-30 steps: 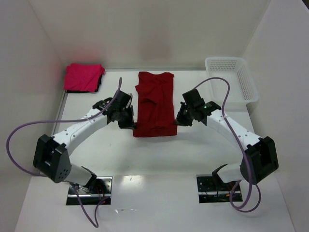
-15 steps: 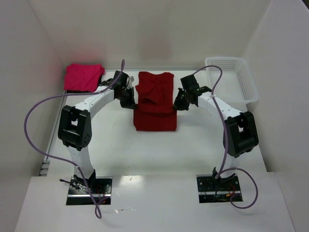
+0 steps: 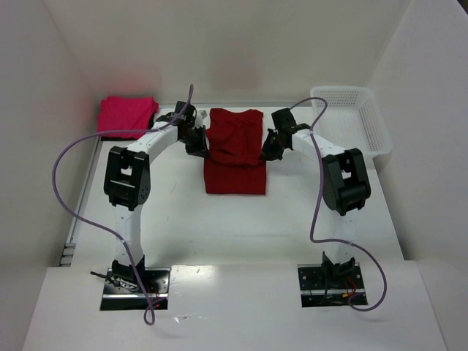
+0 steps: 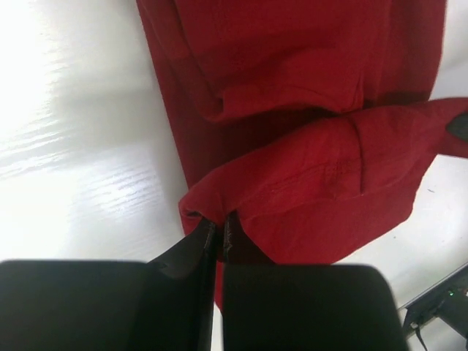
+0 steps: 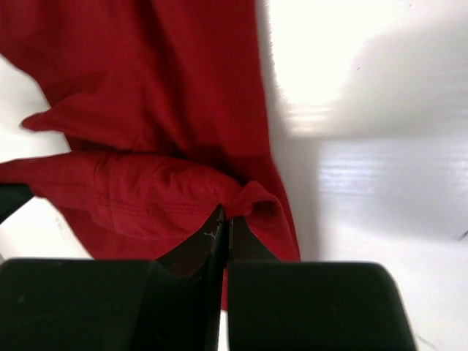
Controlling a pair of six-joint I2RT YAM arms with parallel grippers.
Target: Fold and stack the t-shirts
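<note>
Crimson t-shirt [image 3: 234,172] pinched, left hand [image 4: 219,224], right hand [image 5: 225,218], pink t-shirt [image 3: 126,115] only overhead

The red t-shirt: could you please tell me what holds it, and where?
Left fingers pinch the red t-shirt by its lifted edge's left corner; right fingers, the right corner.

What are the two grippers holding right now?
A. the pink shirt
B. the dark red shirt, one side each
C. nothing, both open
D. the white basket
B: in the wrist views the left gripper and right gripper are each shut on a fold of the dark red shirt.
</note>
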